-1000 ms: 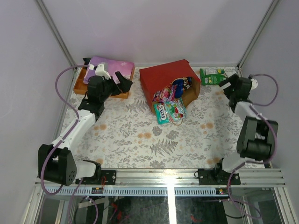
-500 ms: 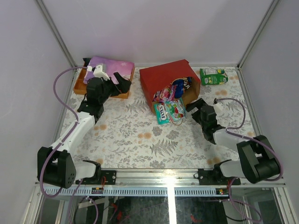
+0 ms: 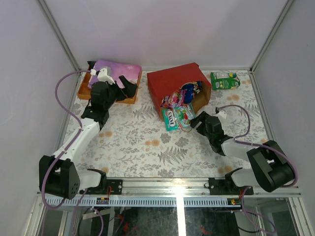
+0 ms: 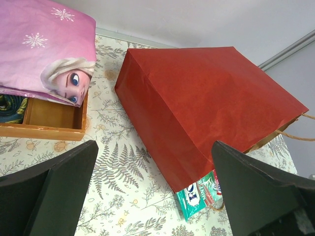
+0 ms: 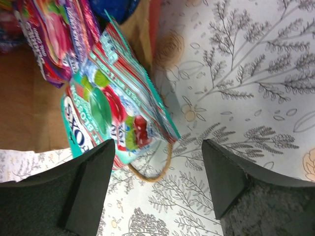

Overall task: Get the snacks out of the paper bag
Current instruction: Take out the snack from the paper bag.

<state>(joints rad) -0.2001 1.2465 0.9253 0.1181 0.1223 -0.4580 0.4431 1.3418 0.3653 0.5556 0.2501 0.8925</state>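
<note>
The red paper bag (image 3: 172, 81) lies on its side, its mouth toward the near side. Snack packets spill from the mouth: teal packets (image 3: 178, 117), a purple-pink one (image 3: 173, 100) and a blue one (image 3: 188, 91). A green packet (image 3: 225, 79) lies alone at the back right. My right gripper (image 3: 196, 120) is open and empty just right of the teal packets. In the right wrist view (image 5: 157, 182) the teal packets (image 5: 113, 113) and a cord handle (image 5: 152, 172) lie just ahead of it. My left gripper (image 3: 132, 86) is open and empty left of the bag, whose red side (image 4: 206, 98) shows in the left wrist view.
An orange wooden tray (image 3: 86, 87) with a pink-purple folded cloth (image 3: 115, 69) on it stands at the back left, beside my left gripper. Metal frame posts and walls close in the back and sides. The floral table cover (image 3: 142, 142) spreads in front of the bag.
My right arm has swung from the back right, by the green packet, down and left to the bag's mouth. The left arm has hardly moved.
</note>
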